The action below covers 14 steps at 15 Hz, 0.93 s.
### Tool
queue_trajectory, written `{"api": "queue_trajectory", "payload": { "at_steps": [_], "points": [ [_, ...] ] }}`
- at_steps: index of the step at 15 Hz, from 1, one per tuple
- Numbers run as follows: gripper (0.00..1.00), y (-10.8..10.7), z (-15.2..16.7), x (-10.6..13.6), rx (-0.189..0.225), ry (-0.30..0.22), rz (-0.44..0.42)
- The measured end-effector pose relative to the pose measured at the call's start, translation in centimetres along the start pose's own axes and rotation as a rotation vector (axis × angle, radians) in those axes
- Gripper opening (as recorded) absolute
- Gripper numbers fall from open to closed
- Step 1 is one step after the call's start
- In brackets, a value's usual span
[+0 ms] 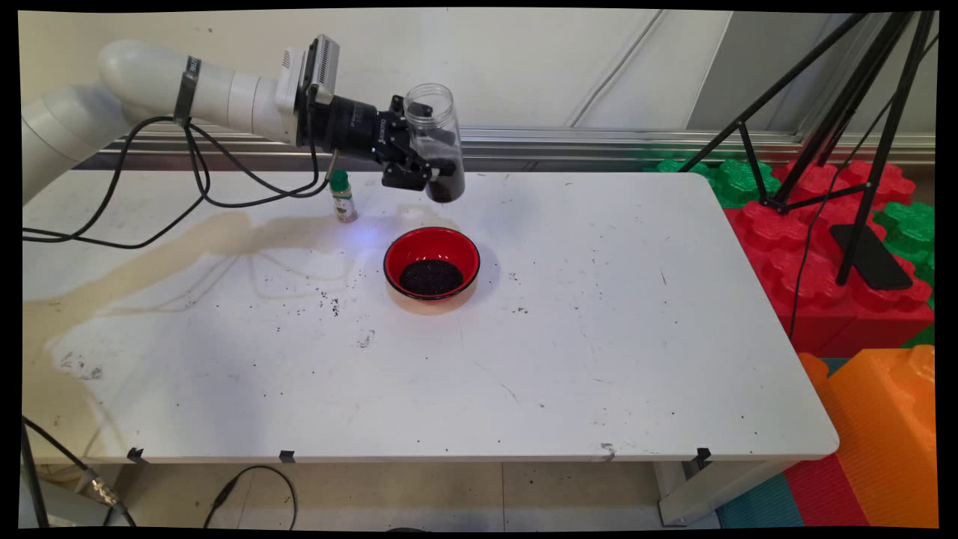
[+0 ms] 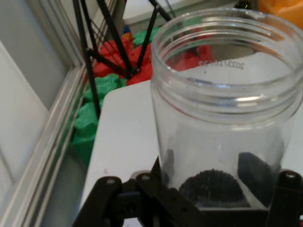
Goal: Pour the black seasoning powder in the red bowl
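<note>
the gripper (image 1: 428,161) was clamped on a clear jar (image 1: 436,138), upright above the table (image 1: 599,337) with dark grains in its bottom. just nearer sat a red bowl (image 1: 432,263) of the same grains, and to the left a small green-capped bottle (image 1: 343,196).

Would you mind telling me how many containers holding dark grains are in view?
2: the clear jar, held upright in the gripper above the table, and the red bowl standing on the table just below it.
</note>
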<state>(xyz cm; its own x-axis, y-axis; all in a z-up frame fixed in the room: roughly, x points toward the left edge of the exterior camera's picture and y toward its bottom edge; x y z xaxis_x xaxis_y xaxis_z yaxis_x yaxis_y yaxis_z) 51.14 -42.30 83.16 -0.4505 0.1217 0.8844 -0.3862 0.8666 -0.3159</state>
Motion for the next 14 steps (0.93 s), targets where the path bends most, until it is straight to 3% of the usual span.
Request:
{"api": "queue_trajectory", "payload": {
  "at_steps": [5,14],
  "points": [
    [0.0,-1.8,-0.4,-1.0,0.026,-0.032,0.089],
    [0.0,-3.4,-0.4,-2.4,0.038,-0.078,0.23]
  ]
}}
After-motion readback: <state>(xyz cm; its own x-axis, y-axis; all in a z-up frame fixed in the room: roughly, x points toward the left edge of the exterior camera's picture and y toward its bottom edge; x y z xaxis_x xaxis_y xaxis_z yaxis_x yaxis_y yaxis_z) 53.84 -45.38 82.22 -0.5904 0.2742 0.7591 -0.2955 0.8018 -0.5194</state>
